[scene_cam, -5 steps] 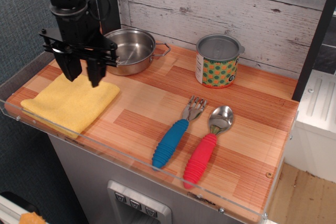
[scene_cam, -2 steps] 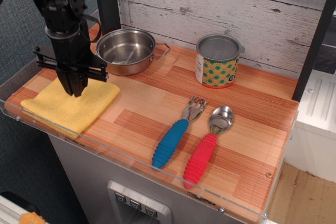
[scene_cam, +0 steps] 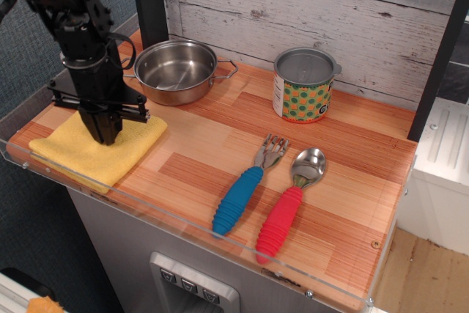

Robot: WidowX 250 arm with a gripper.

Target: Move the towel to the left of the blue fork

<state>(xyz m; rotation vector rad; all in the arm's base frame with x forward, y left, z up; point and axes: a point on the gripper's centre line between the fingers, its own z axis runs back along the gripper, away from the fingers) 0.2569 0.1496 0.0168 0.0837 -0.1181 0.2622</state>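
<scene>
Compared with one second earlier, the gripper (scene_cam: 107,137) has shifted toward 9 o'clock and come lower; its fingers, then spread wide above the cloth, now stand together, tips pressed into the towel (scene_cam: 95,146). Whether cloth is pinched between them cannot be told. The towel itself has not moved.

The towel, a folded yellow square, lies at the 9 o'clock end of the wooden counter (scene_cam: 220,152), one corner reaching the clear acrylic rim (scene_cam: 132,203) that borders the front and the 9 o'clock side. The steel pan (scene_cam: 176,71) stands just beside the towel at 1 o'clock from it, close to the plank wall (scene_cam: 308,5).

The blue fork (scene_cam: 245,190) lies near the front rim, well apart from the towel, handle toward 7 o'clock, tines toward 1 o'clock. Between towel and fork runs a bare strip of counter. The red-handled spoon (scene_cam: 289,207) lies just beside the fork at its 3 o'clock side, parallel to it. The patterned tin (scene_cam: 303,87) stands at 12 o'clock from the fork, near the wall.
</scene>
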